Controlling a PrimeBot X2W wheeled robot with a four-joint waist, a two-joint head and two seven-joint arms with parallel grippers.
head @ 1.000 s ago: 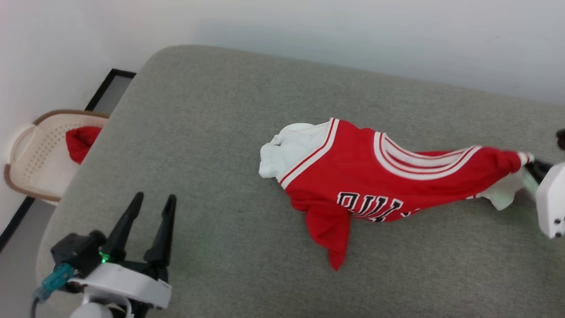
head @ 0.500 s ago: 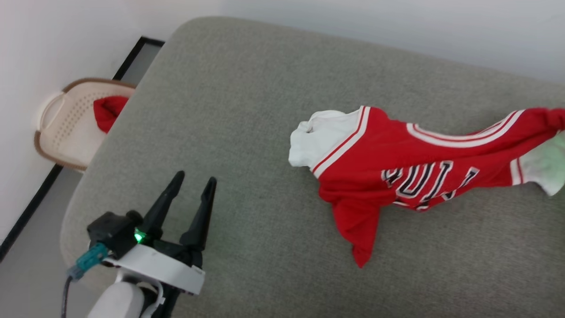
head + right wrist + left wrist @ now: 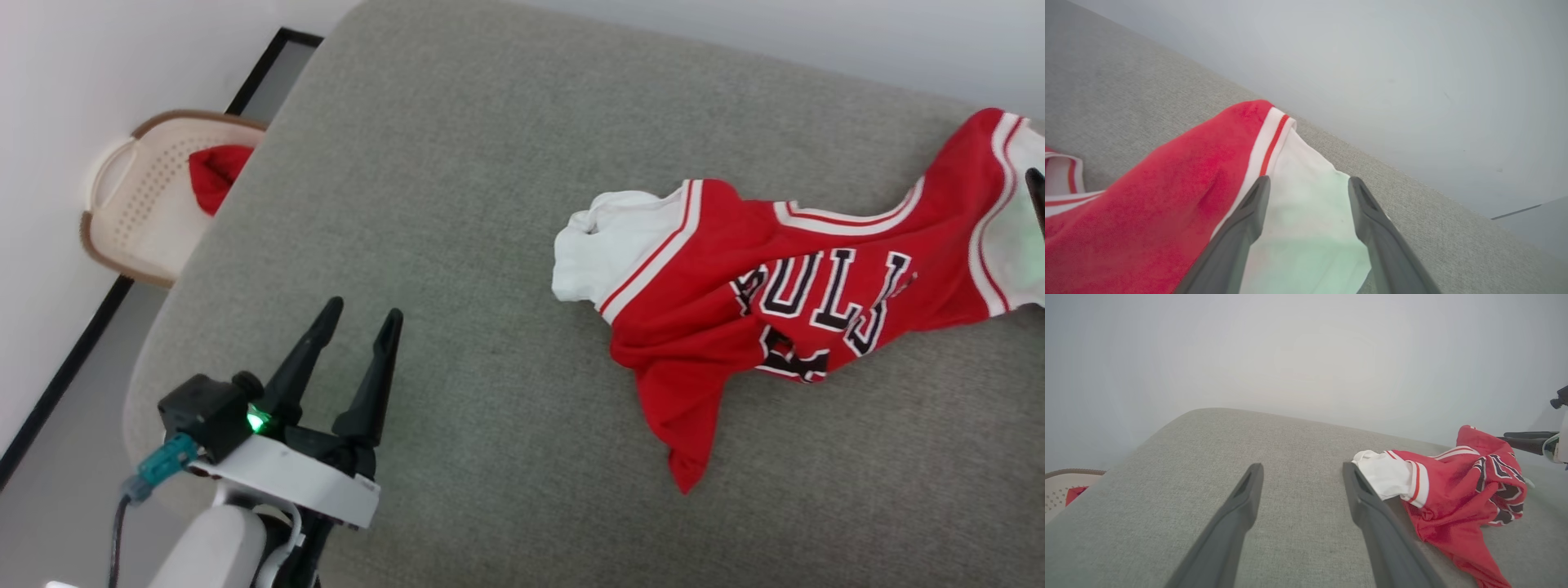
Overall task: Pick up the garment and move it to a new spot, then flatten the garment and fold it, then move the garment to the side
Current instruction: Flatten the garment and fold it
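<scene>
Red, white-sleeved fabric jersey [image 3: 718, 269] lies rumpled on grey upholstered cushion [image 3: 457, 204] (flattening and folding remain), fingers of left gripper [image 3: 363, 309] and right gripper [image 3: 1308, 179] wide apart, empty.

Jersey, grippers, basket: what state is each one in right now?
Jersey: crumpled, unfolded, lying on the grey cushion.
Left gripper: open, empty.
Right gripper: open, over the jersey's white sleeve.
Basket: holds a small red cloth.

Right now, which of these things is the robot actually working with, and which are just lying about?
For the job:
large red short-sleeved jersey with white sleeves
grey fabric cushion under it

Just lying about:
beige perforated plastic basket
small plain red cloth in it
</scene>
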